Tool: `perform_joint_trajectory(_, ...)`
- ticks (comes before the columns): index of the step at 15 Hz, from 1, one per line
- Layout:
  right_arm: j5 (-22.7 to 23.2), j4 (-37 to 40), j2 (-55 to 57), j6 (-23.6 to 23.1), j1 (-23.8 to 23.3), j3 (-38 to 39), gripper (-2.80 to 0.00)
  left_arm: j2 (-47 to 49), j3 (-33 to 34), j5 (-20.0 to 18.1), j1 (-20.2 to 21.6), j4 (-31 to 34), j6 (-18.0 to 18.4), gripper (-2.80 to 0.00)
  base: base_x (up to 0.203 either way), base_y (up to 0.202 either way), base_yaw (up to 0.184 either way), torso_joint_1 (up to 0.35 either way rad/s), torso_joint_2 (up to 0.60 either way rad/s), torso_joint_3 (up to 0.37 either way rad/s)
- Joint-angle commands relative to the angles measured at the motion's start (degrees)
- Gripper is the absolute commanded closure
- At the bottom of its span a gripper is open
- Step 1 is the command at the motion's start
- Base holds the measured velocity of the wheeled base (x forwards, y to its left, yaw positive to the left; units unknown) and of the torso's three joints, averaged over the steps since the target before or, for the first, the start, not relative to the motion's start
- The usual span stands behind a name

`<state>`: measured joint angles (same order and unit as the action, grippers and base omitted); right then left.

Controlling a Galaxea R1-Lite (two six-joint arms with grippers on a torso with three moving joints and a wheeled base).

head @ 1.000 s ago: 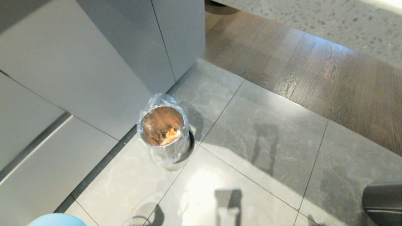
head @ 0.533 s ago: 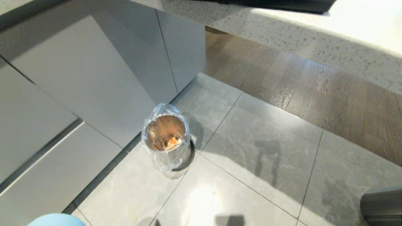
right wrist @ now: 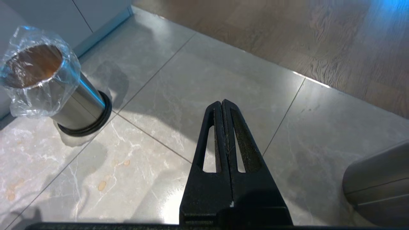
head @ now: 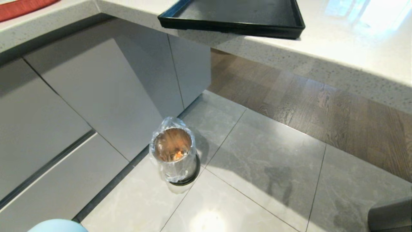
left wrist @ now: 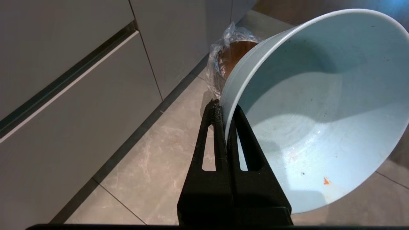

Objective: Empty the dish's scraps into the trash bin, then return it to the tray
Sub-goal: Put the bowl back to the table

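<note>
Left pincer (left wrist: 223,110): clamped on the rim of the dish, one finger inside the wall and one outside.
Dish (left wrist: 319,121): pale blue bowl, tipped on its side in the left pincer, mouth facing the wrist camera; inside almost bare, with one small orange speck low on the wall. In the head view only a pale blue edge (head: 58,225) shows at the bottom left.
Trash bin (head: 173,154): steel cylinder with a crinkled clear bag over its rim and a black ring base, upright on the grey floor tiles, near the grey cabinet fronts (head: 96,96).
Scraps (head: 177,155): orange-yellow bits lying inside the trash bin.
Tray (head: 235,16): black, on the pale speckled worktop (head: 354,54) above the floor, its near corner jutting past the worktop edge.
Right pincer (right wrist: 222,105): closed on nothing, fingers pressed together, above bare tiles well apart from the trash bin.
</note>
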<state>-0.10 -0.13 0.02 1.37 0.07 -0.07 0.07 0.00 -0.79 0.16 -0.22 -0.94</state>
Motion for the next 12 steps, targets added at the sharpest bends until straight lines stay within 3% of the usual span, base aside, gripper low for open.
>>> perform_joint_trajectory(1, 0.01, 0.05, -0.02, 0.03, 0.01, 0.03, 0.00, 0.01, 0.00, 0.00, 0.02, -0.04, -0.03, 0.00, 0.000, 0.000, 0.000, 0.003, 0.00, 0.203)
perform_joint_trajectory(12, 0.01, -0.04, -0.02, 0.03, 0.01, -0.01, 0.00, 0.01, 0.00, 0.00, 0.02, -0.04, -0.12, 0.00, 0.000, 0.000, 0.000, 0.003, 0.00, 0.203)
